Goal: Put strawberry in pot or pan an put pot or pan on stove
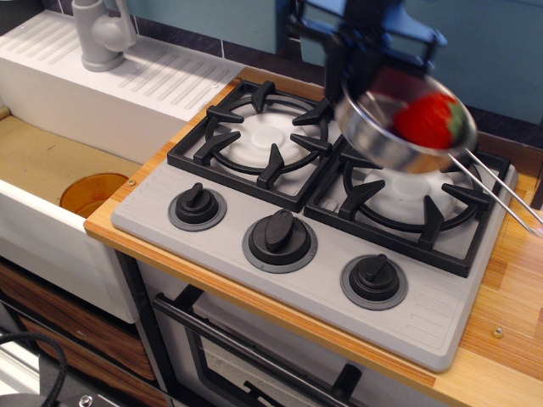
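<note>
The shiny steel pan (392,146) hangs in the air, tilted and motion-blurred, above the left part of the stove's right burner (407,193). The red strawberry (427,119) with its green cap lies inside the pan. The pan's thin wire handle (501,193) points down to the right. My gripper (355,80) comes down from the top edge and is shut on the pan's far left rim; its fingers are blurred. The grey stove (437,318) has two black grates and three black knobs, and nothing rests on either burner.
A sink basin with an orange round disc (92,193) lies to the left, with a grey faucet (102,34) behind it. A wooden counter (509,297) runs right of the stove. An oven door handle (254,365) is below the front.
</note>
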